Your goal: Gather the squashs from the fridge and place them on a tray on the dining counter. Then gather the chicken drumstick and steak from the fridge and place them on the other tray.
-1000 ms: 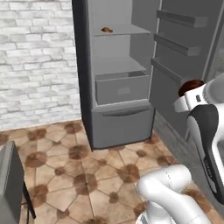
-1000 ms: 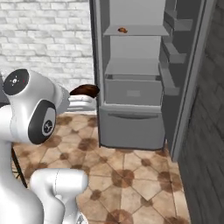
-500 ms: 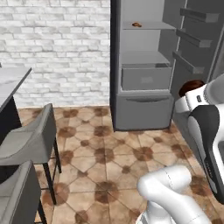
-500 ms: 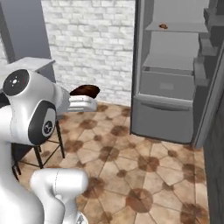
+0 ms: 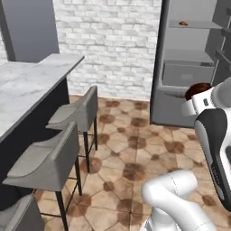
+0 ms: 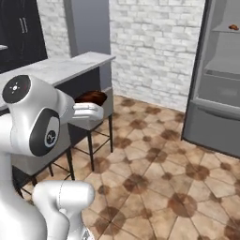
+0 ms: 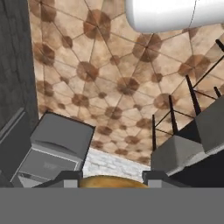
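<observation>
My gripper [image 7: 112, 180] is shut on the steak [image 5: 198, 89], a dark reddish-brown lump that rides on the white hand [image 6: 87, 111] in front of the arm. In the hand view the steak [image 7: 111, 182] shows as a brown edge between the two fingertips. The fridge [image 5: 194, 72] stands open at the right, and the orange-brown chicken drumstick [image 5: 183, 23] lies on its upper shelf [image 6: 233, 27]. The marble-topped dining counter [image 5: 27, 85] runs along the left. The trays and the squashs are out of view.
Grey bar stools [image 5: 74, 115] stand in a row along the dining counter's dark base [image 6: 89, 77]. A white brick wall [image 5: 108, 45] closes the back between counter and fridge. Brown patterned floor tiles [image 6: 154, 154] stretch between the stools and the fridge [image 6: 220, 93].
The whole picture has swung: the fridge slid to the right edge and the counter and stools came into view as the base moved. The steak stays in my gripper.
</observation>
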{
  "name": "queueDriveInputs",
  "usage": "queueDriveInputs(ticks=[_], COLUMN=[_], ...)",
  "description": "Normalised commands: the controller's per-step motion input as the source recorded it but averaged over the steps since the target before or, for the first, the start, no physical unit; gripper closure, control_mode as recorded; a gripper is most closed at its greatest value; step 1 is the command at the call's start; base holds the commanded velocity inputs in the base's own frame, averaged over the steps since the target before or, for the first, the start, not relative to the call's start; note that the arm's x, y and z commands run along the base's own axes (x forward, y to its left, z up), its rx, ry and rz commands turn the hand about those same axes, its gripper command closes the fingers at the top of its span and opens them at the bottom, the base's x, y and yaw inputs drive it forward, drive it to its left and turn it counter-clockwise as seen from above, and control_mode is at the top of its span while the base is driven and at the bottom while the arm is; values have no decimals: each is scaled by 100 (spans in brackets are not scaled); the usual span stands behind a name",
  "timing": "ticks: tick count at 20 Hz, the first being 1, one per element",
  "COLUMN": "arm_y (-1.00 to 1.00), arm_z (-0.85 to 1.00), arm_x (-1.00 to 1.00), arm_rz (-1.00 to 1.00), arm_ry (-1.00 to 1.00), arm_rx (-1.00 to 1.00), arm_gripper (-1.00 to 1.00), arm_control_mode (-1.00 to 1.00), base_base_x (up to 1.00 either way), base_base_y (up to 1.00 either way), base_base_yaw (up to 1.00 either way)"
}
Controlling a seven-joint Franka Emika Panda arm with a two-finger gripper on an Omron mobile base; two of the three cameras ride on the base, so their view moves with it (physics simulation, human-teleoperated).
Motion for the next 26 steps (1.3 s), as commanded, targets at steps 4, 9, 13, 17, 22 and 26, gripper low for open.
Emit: queueDriveInputs(ticks=[4, 9, 13, 17, 22, 26], arm_y=[0, 0, 0, 0, 0, 0], arm_z=[0, 0, 0, 0, 0, 0], arm_x=[0, 0, 0, 0, 0, 0], arm_rz=[0, 0, 0, 0, 0, 0], arm_ry=[0, 0, 0, 0, 0, 0], arm_rx=[0, 0, 0, 0, 0, 0], arm_gripper=[100, 100, 100, 100, 100, 100], arm_control_mode=[100, 100, 100, 100, 100, 100], base_base_x=[-60, -49, -45, -47, -51, -55], base_base_y=[17, 22, 27, 26, 29, 38], base_base_yaw=[49, 51, 51, 51, 50, 49])
